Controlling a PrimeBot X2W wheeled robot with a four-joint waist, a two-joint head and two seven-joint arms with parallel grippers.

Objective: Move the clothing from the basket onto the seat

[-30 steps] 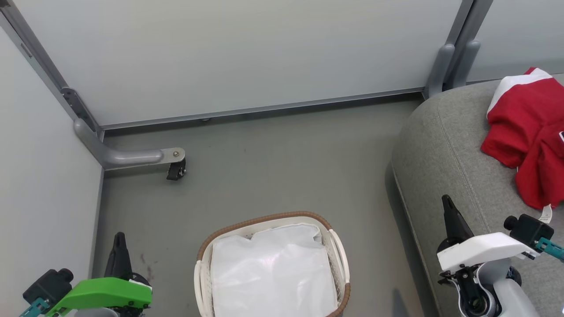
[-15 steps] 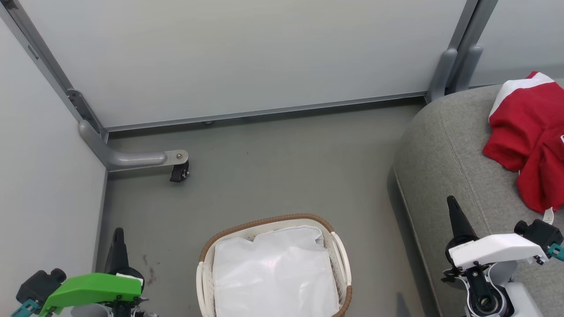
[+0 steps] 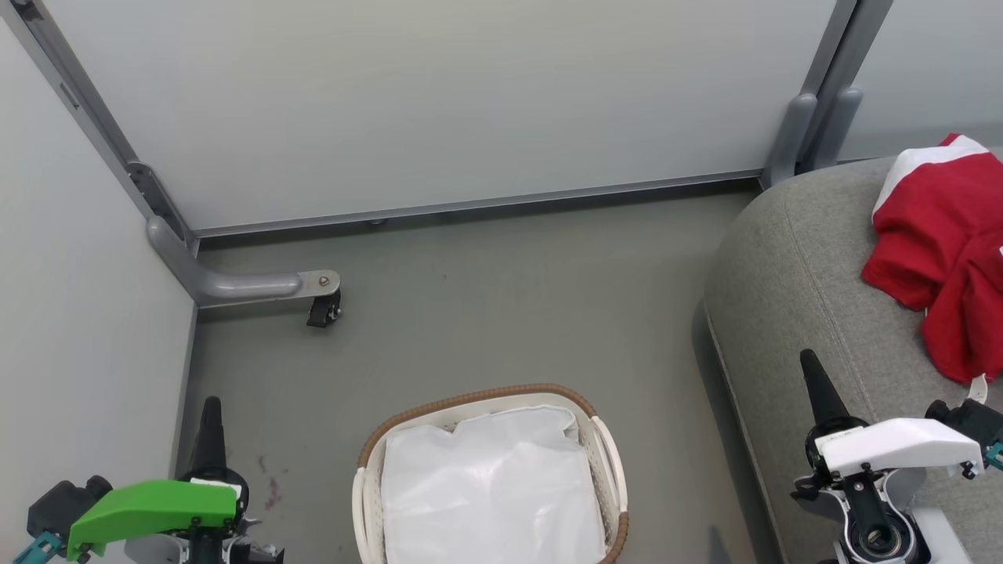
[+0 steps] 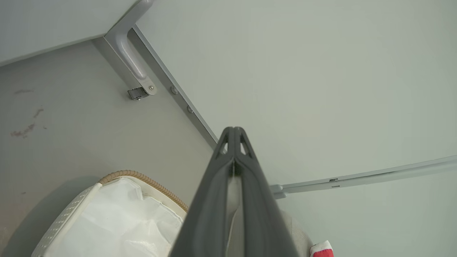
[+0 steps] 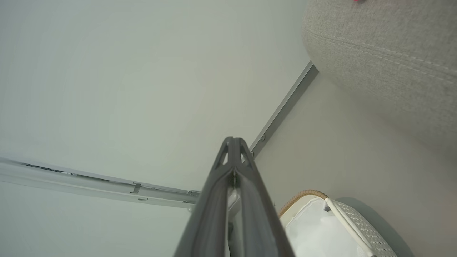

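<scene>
– Grey floor [image 3: 509, 313], pale partitions [image 3: 470, 102]. Clothing [image 3: 940, 235]?
– Right of basket [image 3: 486, 389], heaped on seat [image 3: 783, 274]. Likely soft, light, floppy; best pinched at a raised fold. Both pairs of jaws pressed together, holding nothing.

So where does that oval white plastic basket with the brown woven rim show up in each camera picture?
Head view: the oval white plastic basket with a brown woven rim sits at bottom centre.
Left wrist view: basket at lower left.
Right wrist view: basket at lower right.
Shared landmark: the large light grey fabric seat, right edge in head view, upper right in right wrist view.
</scene>
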